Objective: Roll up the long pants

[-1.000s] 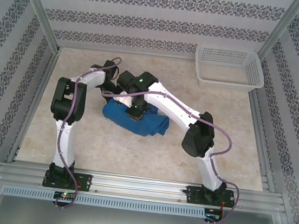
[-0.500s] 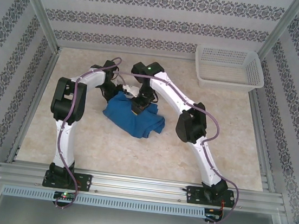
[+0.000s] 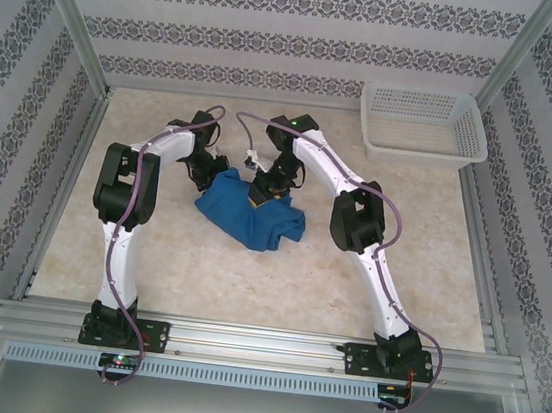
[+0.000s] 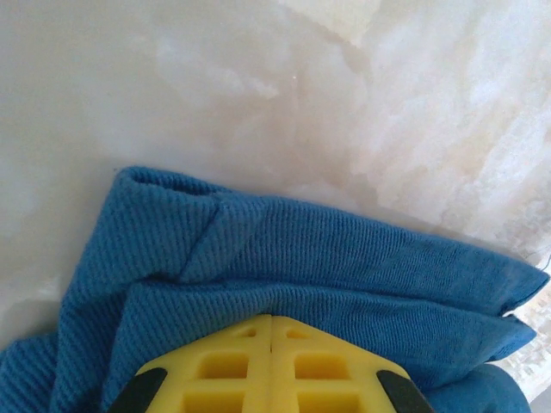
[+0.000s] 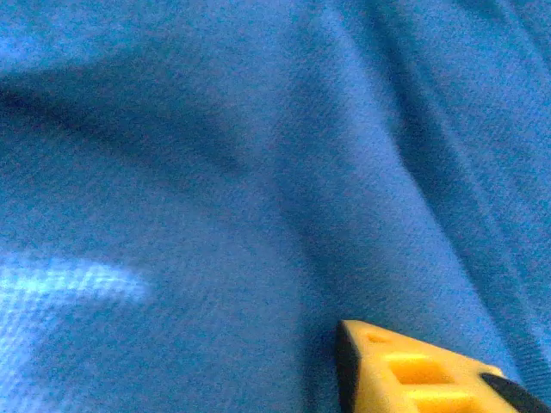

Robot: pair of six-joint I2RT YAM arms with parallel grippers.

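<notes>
The long pants (image 3: 252,216) lie bunched in a thick royal-blue bundle at the middle of the table. My left gripper (image 3: 217,167) is at the bundle's far left edge. In the left wrist view its yellow fingers (image 4: 232,361) are shut tight together, tips pressed against a fold of the pants (image 4: 327,258), with no cloth visible between them. My right gripper (image 3: 267,187) is down on the far top of the bundle. In the right wrist view one yellow finger (image 5: 413,374) stands well off to the right over blue cloth (image 5: 215,198), so the jaws are apart; the other finger is hidden.
A white mesh basket (image 3: 424,124) stands at the far right corner. Metal frame posts and patterned walls close in the table (image 3: 430,266) on three sides. The arms' bases sit on the rail at the near edge.
The right arm has swung away from me toward the far side of the bundle, and its jaws have opened. The bundle shifted slightly. The left arm has stayed put.
</notes>
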